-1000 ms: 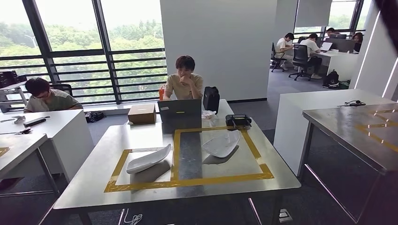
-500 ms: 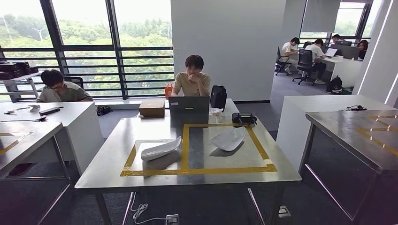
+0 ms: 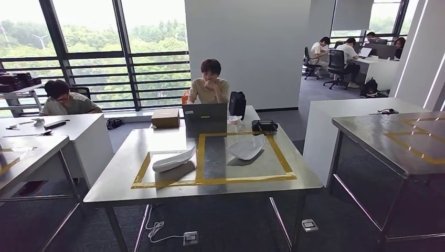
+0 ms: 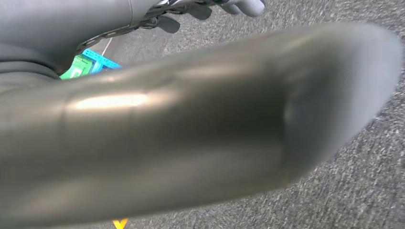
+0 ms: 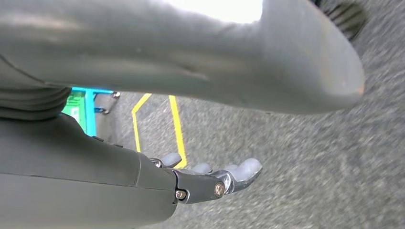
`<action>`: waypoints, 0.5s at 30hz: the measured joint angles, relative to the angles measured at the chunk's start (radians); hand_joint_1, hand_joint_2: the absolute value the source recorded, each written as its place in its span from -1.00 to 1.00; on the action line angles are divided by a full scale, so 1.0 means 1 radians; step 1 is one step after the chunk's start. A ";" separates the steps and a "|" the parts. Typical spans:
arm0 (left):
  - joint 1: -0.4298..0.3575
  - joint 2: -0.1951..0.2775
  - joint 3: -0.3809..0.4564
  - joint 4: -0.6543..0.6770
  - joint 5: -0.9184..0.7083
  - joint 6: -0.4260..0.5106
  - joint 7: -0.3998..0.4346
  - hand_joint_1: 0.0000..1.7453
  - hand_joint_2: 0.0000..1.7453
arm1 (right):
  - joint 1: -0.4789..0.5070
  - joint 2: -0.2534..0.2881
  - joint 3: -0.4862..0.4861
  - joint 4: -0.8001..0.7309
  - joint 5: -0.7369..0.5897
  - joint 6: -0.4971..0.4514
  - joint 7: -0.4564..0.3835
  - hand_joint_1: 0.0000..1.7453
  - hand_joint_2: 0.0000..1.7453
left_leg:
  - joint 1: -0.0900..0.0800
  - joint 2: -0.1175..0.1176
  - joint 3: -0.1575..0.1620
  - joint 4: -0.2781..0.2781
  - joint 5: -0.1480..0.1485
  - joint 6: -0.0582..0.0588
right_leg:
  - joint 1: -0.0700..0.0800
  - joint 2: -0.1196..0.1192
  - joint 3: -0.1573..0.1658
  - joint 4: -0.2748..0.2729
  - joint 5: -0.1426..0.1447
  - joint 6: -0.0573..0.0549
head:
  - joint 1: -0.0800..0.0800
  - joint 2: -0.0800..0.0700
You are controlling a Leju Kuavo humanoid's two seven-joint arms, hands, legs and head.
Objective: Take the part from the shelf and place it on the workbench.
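Both hands hang empty over grey carpet, left hand and right hand with fingers apart; two white parts lie mid-workbench inside yellow tape, the view having drawn back since earlier.

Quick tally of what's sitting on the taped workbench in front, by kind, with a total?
White parts: 2, the left part and the right part
Laptop: 1
Cardboard box: 1
Black bag: 1
Black device: 1
Total: 6 on the workbench; small clutter beside the laptop is too unclear to count.
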 joint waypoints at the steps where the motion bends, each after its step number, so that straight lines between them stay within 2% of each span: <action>1: 0.000 -0.001 0.006 0.002 0.001 -0.003 -0.011 -1.00 -1.00 | 0.001 -0.002 0.000 0.000 0.001 -0.001 0.004 -1.00 -1.00 | 0.001 0.000 -0.013 0.062 -0.043 -0.004 | 0.000 -0.001 -0.012 0.001 0.010 0.000 | -0.001 0.000; 2: 0.000 -0.003 0.011 0.003 0.002 -0.005 -0.024 -1.00 -1.00 | 0.001 -0.004 0.000 0.000 0.001 -0.001 0.006 -1.00 -1.00 | 0.002 0.000 -0.019 0.115 -0.066 -0.006 | 0.000 -0.002 -0.026 0.002 0.020 0.001 | -0.002 0.000; 3: 0.000 -0.005 0.015 0.004 0.003 -0.008 -0.039 -1.00 -1.00 | 0.001 -0.006 0.000 0.000 0.001 0.000 0.006 -1.00 -1.00 | 0.003 0.000 -0.013 0.144 -0.067 -0.008 | 0.000 -0.003 -0.039 0.003 0.030 0.003 | -0.002 0.000; 4: -0.001 -0.007 0.018 0.006 0.002 -0.012 -0.055 -1.00 -1.00 | 0.000 -0.007 0.000 0.000 0.001 0.000 0.005 -1.00 -1.00 | 0.004 0.000 0.009 0.138 -0.048 -0.009 | 0.000 -0.003 -0.052 0.004 0.041 0.006 | -0.003 0.000; 5: -0.002 -0.009 0.020 0.007 -0.003 -0.017 -0.072 -1.00 -1.00 | 0.000 -0.007 0.000 0.000 0.000 0.001 0.002 -1.00 -1.00 | 0.005 0.000 0.048 0.097 -0.019 -0.008 | -0.001 -0.003 -0.063 0.005 0.050 0.010 | -0.003 0.000; 6: -0.004 -0.011 0.021 0.008 -0.009 -0.022 -0.088 -1.00 -1.00 | -0.001 -0.007 0.000 0.000 -0.001 0.002 -0.002 -1.00 -1.00 | 0.006 0.000 0.098 0.029 0.000 -0.008 | -0.002 -0.003 -0.072 0.007 0.058 0.014 | -0.003 0.000; 7: -0.006 -0.013 0.021 0.008 -0.019 -0.027 -0.102 -1.00 -1.00 | -0.002 -0.007 0.000 0.000 -0.003 0.002 -0.008 -1.00 -1.00 | 0.005 -0.002 0.148 -0.046 0.006 -0.006 | -0.001 -0.004 -0.079 0.010 0.065 0.020 | -0.004 0.000; 8: -0.009 -0.016 0.021 0.009 -0.029 -0.031 -0.115 -1.00 -1.00 | -0.003 -0.007 0.000 0.000 -0.005 0.002 -0.016 -1.00 -1.00 | 0.003 -0.004 0.184 -0.102 0.004 -0.003 | -0.001 -0.004 -0.084 0.010 0.073 0.026 | -0.003 0.000; 9: -0.011 -0.018 0.021 0.011 -0.039 -0.034 -0.125 -1.00 -1.00 | -0.004 -0.007 0.000 0.000 -0.008 0.002 -0.024 -1.00 -1.00 | 0.001 -0.006 0.201 -0.137 -0.003 0.001 | 0.000 -0.004 -0.088 0.010 0.082 0.032 | -0.003 0.000; 11: -0.014 -0.022 0.020 0.013 -0.056 -0.039 -0.136 -1.00 -1.00 | -0.005 -0.007 0.000 0.000 -0.016 0.002 -0.043 -1.00 -1.00 | -0.003 -0.007 0.195 -0.148 0.001 0.016 | 0.000 -0.003 -0.092 0.006 0.098 0.043 | -0.001 0.000; 12: -0.016 -0.023 0.019 0.014 -0.061 -0.042 -0.137 -1.00 -1.00 | -0.005 -0.008 0.000 0.000 -0.019 0.002 -0.050 -1.00 -1.00 | -0.002 -0.005 0.188 -0.149 0.008 0.026 | -0.002 -0.002 -0.096 0.010 0.094 0.049 | -0.001 0.000; 13: -0.020 -0.025 0.018 0.015 -0.066 -0.044 -0.137 -1.00 -1.00 | -0.005 -0.008 -0.001 0.000 -0.022 0.002 -0.056 -1.00 -1.00 | -0.002 -0.002 0.180 -0.150 0.016 0.037 | -0.003 0.000 -0.104 0.028 0.072 0.054 | 0.000 0.000; 14: -0.025 -0.026 0.016 0.016 -0.071 -0.046 -0.134 -1.00 -1.00 | -0.004 -0.008 -0.001 0.000 -0.025 0.002 -0.061 -1.00 -1.00 | -0.001 0.000 0.171 -0.151 0.026 0.047 | -0.004 0.001 -0.117 0.066 0.033 0.058 | 0.000 0.000; 15: -0.029 -0.027 0.014 0.016 -0.076 -0.048 -0.131 -1.00 -1.00 | -0.005 -0.008 -0.001 0.000 -0.028 0.001 -0.063 -1.00 -1.00 | -0.002 0.001 0.161 -0.149 0.035 0.054 | -0.004 0.003 -0.135 0.124 -0.019 0.061 | 0.001 0.000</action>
